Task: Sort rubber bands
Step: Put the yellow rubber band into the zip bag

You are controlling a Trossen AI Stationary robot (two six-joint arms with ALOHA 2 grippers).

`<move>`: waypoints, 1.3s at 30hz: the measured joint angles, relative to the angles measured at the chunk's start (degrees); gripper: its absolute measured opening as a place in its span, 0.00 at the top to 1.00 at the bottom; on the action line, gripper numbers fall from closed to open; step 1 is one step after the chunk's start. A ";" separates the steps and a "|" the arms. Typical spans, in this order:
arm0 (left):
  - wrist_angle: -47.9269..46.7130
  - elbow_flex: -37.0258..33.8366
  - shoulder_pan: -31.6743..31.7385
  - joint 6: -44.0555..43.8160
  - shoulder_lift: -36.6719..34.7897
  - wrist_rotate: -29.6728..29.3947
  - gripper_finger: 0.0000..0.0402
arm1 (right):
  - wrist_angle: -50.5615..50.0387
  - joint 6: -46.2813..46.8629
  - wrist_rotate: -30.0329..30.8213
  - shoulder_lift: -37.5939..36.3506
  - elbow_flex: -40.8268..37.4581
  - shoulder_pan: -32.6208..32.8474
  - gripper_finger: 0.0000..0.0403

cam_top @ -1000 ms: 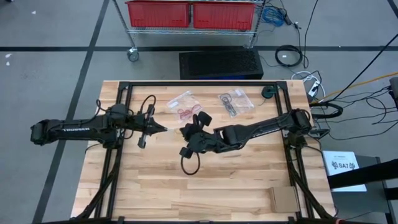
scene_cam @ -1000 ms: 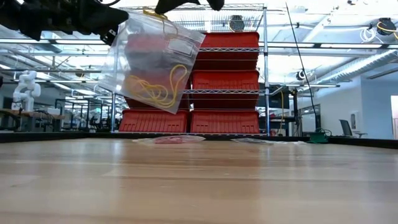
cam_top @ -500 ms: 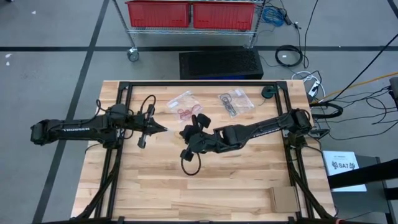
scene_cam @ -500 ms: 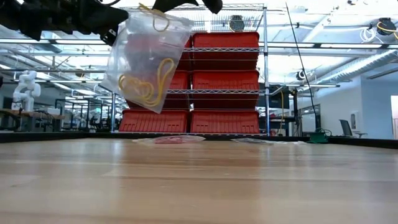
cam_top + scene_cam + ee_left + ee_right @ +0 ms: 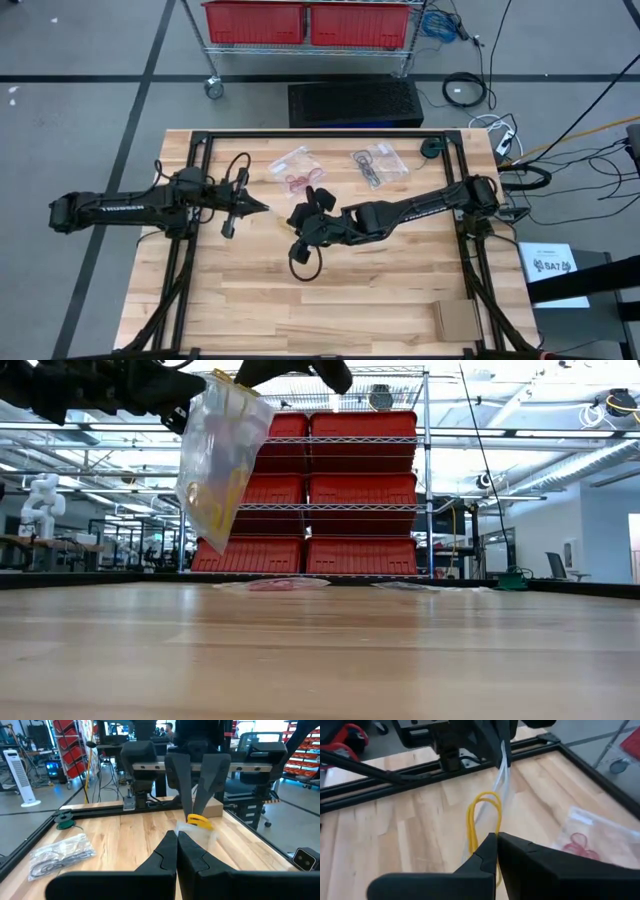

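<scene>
While we hold the clear bag (image 5: pixel 222 460) up between our closed left gripper (image 5: pixel 262 207) and right gripper (image 5: pixel 496 839), its yellow rubber bands (image 5: pixel 482 822) (thin floppy loops) dangle inside above the table (image 5: pixel 380 290).

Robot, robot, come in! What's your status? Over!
Left gripper shut on clear bag, lifted. Right gripper shut on yellow rubber band beside it. Two other bags lie apart.
</scene>
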 joint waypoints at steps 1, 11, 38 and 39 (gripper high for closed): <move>0.00 0.00 0.00 -0.02 0.00 -0.02 1.00 | 0.22 0.42 -0.71 0.14 0.00 -0.15 1.00; -0.03 0.04 -0.20 -0.16 1.22 -0.07 1.00 | 4.13 1.44 -2.36 0.42 -0.02 -0.39 1.00; 1.01 0.07 -3.76 1.22 2.62 -3.30 1.00 | -2.50 7.64 1.37 0.19 2.01 0.37 1.00; 1.01 0.07 -3.76 1.22 2.62 -3.30 1.00 | -2.74 7.64 1.37 0.19 2.01 0.37 1.00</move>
